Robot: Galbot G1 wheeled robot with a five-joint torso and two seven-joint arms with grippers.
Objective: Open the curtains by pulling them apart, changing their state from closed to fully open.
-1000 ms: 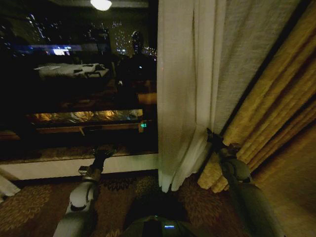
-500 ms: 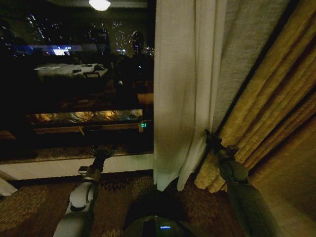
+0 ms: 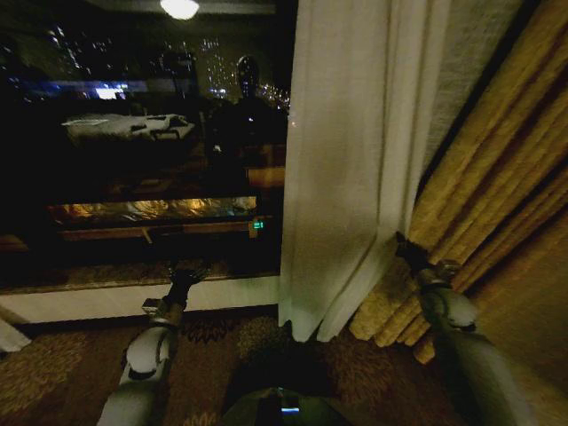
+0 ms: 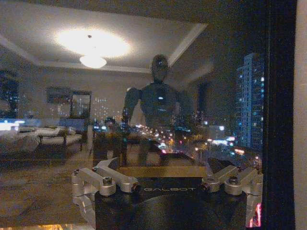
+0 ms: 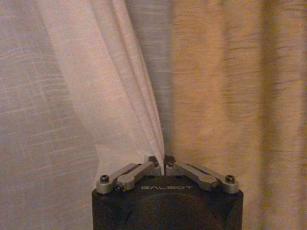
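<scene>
A big dark window pane fills the head view from nine o'clock up to twelve. It shines like a mirror: you can see a round ceiling lamp, a bed, and the robot's own shape in the glass, with city lights behind. A pale window sill runs along the bottom of the glass. Below it lies a brown carpet with a flower pattern.

At three o'clock hangs a thick golden-yellow drape. It sits right behind the thin one, touching it, and crowds the spot where the right arm works.

The thin cream-white curtain with long folds hangs from twelve o'clock down to about five. Its lower part is bunched and tugged toward four o'clock.

The right gripper is at four o'clock, just where the white cloth meets the yellow drape. In the right wrist view, the right gripper has its tips pressed together, pinching a gathered fold of the white curtain. The cloth fans out from the pinch, with the yellow drape beside it.

The left gripper waits at seven o'clock, low by the sill, well apart from the curtain. In the left wrist view, the left gripper stands open and empty.
</scene>
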